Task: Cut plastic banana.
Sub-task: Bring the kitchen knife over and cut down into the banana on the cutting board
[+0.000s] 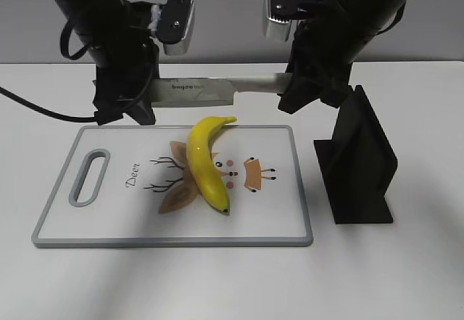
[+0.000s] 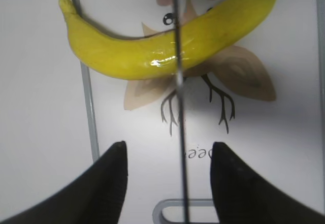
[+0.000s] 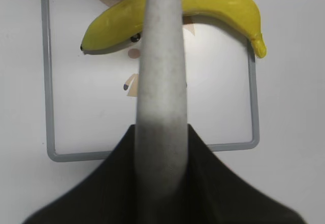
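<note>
The plastic banana [image 1: 206, 162] is lying on the cutting board [image 1: 130, 222], roughly mid-board, running from its stem at the far edge down to the dark tip toward the near side. It's glossy and looks like hard, light plastic, so my guess is it'll be stiff but slippery and could roll or skid under a blade. If anything pins it, I'd go for one end, away from the middle where the cut wants to land.

A knife [image 1: 217, 90] hangs flat above the far edge of the board. The right gripper [image 1: 308, 91] is clamped around its pale handle. The left gripper [image 1: 123, 99] is out at the blade tip: in the left wrist view its fingers [image 2: 109, 183] are spread with the thin blade edge running between them, not obviously touching either one.

The black stand [image 1: 359, 164] sits on the surface just right of the board. Hard to tell how high the blade is above the banana. The handle blocks the banana's middle in the right wrist view, and the exterior view shows the near fingertip of each gripper.
</note>
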### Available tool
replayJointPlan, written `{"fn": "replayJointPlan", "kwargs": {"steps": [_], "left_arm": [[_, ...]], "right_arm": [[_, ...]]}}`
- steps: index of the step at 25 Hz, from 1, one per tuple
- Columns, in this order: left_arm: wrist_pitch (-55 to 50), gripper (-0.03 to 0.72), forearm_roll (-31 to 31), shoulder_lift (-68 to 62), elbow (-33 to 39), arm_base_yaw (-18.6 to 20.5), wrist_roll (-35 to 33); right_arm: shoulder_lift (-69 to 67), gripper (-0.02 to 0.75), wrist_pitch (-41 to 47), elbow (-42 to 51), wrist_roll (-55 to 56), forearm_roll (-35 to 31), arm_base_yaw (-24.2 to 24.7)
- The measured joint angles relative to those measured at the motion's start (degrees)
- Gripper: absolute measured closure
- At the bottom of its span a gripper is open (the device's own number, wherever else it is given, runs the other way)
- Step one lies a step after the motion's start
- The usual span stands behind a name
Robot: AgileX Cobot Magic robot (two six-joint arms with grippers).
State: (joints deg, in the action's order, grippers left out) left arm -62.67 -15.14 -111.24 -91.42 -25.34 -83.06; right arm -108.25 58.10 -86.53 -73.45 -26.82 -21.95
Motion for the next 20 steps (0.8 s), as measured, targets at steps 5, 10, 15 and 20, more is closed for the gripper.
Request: {"fn": "replayJointPlan", "kwargs": {"steps": [5, 10, 15, 20], "left_arm": [[2.49, 0.204, 0.00, -2.54, -0.19, 0.00, 0.11], [3.06, 0.491, 0.00, -3.76, -0.19, 0.00, 0.47], [4.75, 0.673, 0.01, -3.90, -0.24, 0.00, 0.59], [3.60, 0.681, 1.08, -5.13, -0.24, 0.13, 0.96]], "right_arm": [[-0.46, 0.558, -0.02, 0.00, -1.03, -0.07, 0.27], [-0.69, 0.558, 0.29, 0.00, -2.91, -2.98, 2.97], [-1.47, 0.558, 0.59, 0.00, -5.72, -5.70, 4.66], [-4.64, 0.558, 0.53, -0.12, -6.36, -6.80, 4.66]]}}
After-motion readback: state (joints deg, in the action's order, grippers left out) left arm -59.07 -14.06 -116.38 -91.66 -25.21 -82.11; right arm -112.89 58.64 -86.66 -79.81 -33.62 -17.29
